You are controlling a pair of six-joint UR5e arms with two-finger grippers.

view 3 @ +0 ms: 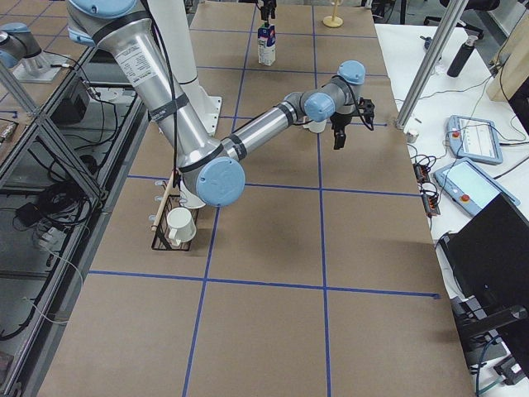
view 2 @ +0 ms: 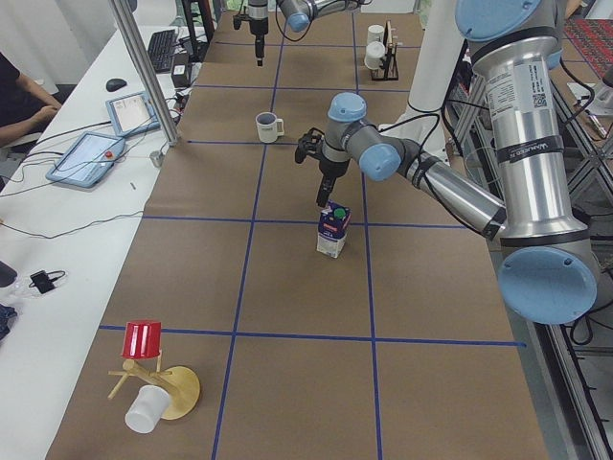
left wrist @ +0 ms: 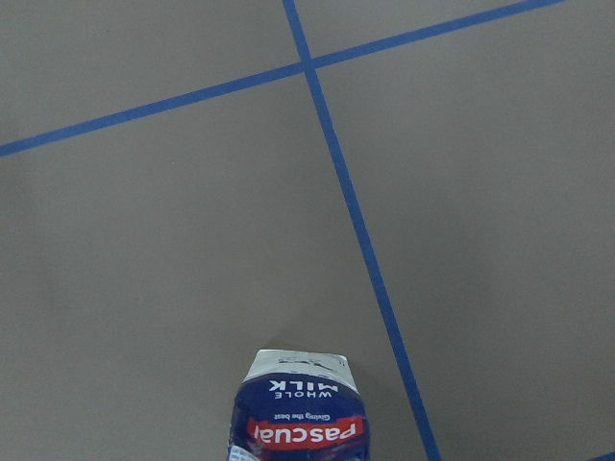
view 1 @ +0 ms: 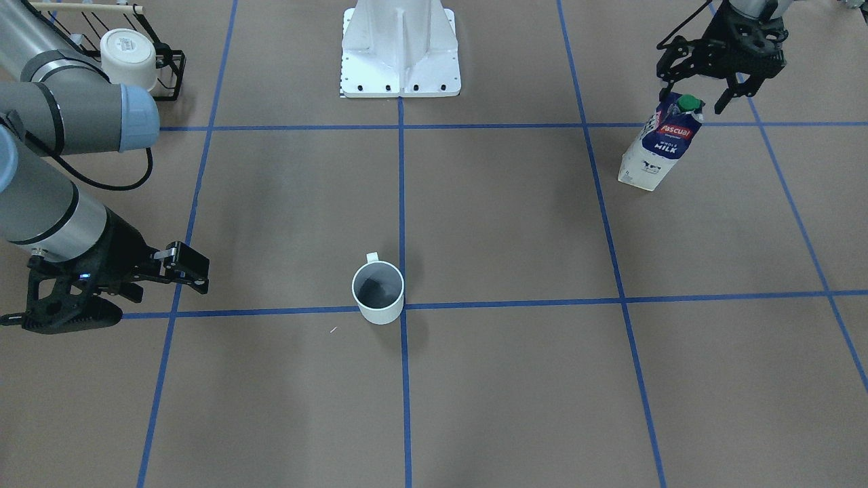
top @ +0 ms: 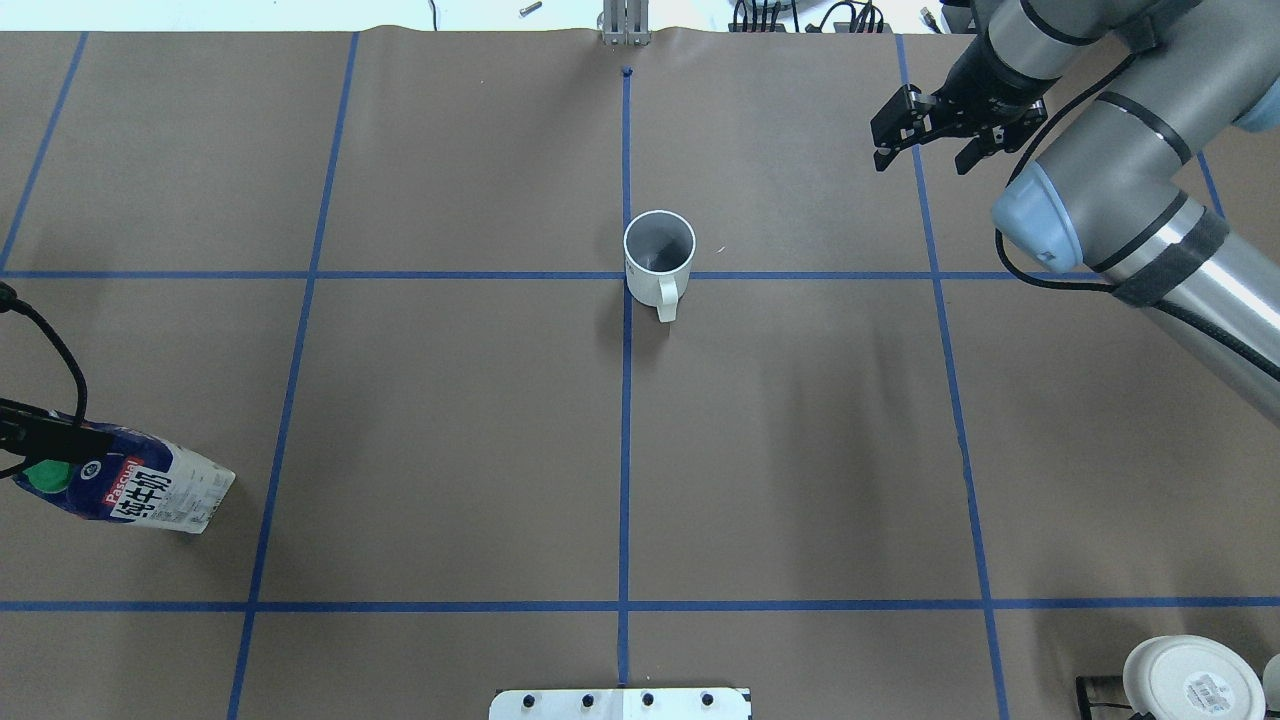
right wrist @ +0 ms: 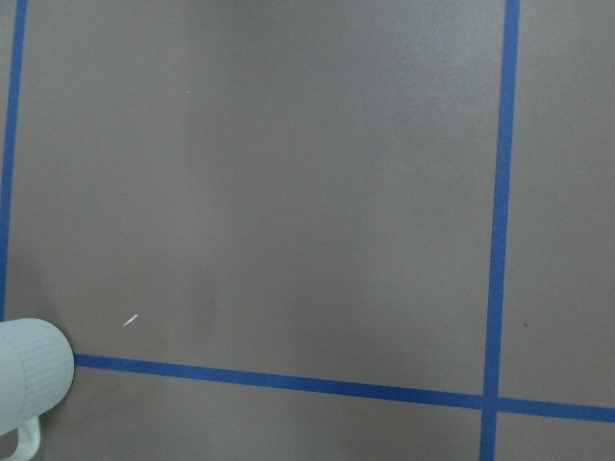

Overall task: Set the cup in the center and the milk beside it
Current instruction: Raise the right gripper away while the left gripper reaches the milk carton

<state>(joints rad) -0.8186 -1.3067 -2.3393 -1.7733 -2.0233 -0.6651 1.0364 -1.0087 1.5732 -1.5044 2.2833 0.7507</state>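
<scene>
Front view, far left: grey and silver right arm, its black two-finger right gripper [top: 921,160] hanging above the brown paper-covered table [view 1: 508,217], jaws spread apart and holding nothing, well apart from the cup. Upper left corner: black wire rack [view 1: 171,64] with an upside-down white mug showing a round label on its base [view 1: 129,57]. Top middle: white robot base plate [view 1: 400,51]. Lower middle: plain white cylindrical cup with a small loop handle and dark grey inside [view 1: 378,295], upright, open end up, handle pointing to the top of the frame. It sits just left of the center crossing of two blue tape lines [view 1: 407,304], its base over the horizontal line and its right edge against the vertical one. Upper right: tall navy-blue and white milk carton with a green cap and red Pascual banner [view 1: 661,142], standing on the table in the second grid column from the right, well apart from the cup. Black left gripper [view 1: 695,100] right over the carton top, jaws released, one finger either side of the cap; cannot tell whether either finger touches the carton.
</scene>
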